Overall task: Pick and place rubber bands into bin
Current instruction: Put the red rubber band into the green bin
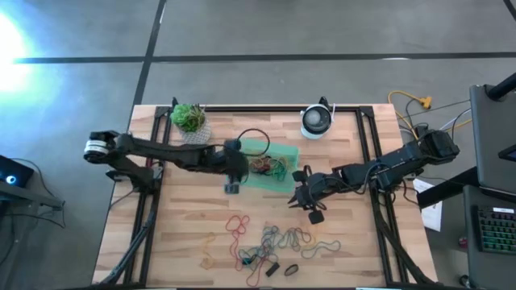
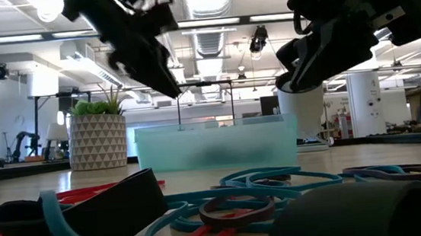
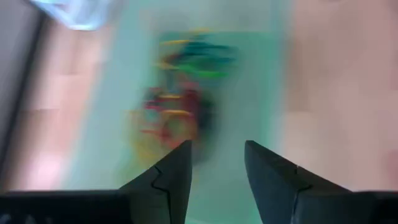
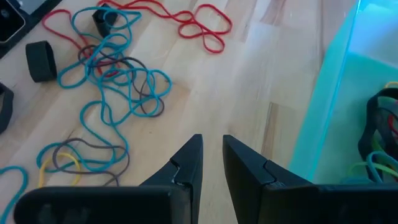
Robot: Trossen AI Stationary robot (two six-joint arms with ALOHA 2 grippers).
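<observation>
Both dark two-finger arms are over the wooden slatted table [image 1: 185,242]. The left gripper [image 1: 233,179] hangs at the near-left edge of the shallow translucent green plastic bin [image 1: 284,151], fingers apart with nothing between them; its wrist view, though blurred, shows the tray floor and a clump of coloured loops lying beyond the fingers [image 3: 171,180]. The right gripper [image 1: 310,211] sits just beside the bin's near-right corner, over bare wood, fingers [image 4: 186,165] drawn nearly together with only a narrow gap and nothing held. Some thin rubber bands already lie in the bin [image 1: 266,166]; the larger share, in red, teal, tan, yellow and dark colours [image 1: 274,240], is scattered and tangled on the table nearer the front edge, well apart from the bin. A few short, wide dark bands [image 4: 40,60] lie among them. Handling judgement: the loops look very light, limp and stretchy, lying flat on the wood, so a pinch must come straight down with the fingertips touching the surface, straddling a single strand. The tangled teal and grey cluster [image 4: 118,74] will likely lift as a bunch; the separate red loops [image 4: 196,25] look the cleaner pick. Bands may snag on a finger at release. A small potted green plant [image 1: 189,119] and a round white and dark device [image 1: 317,121] stand at the far edge, out of the way.
</observation>
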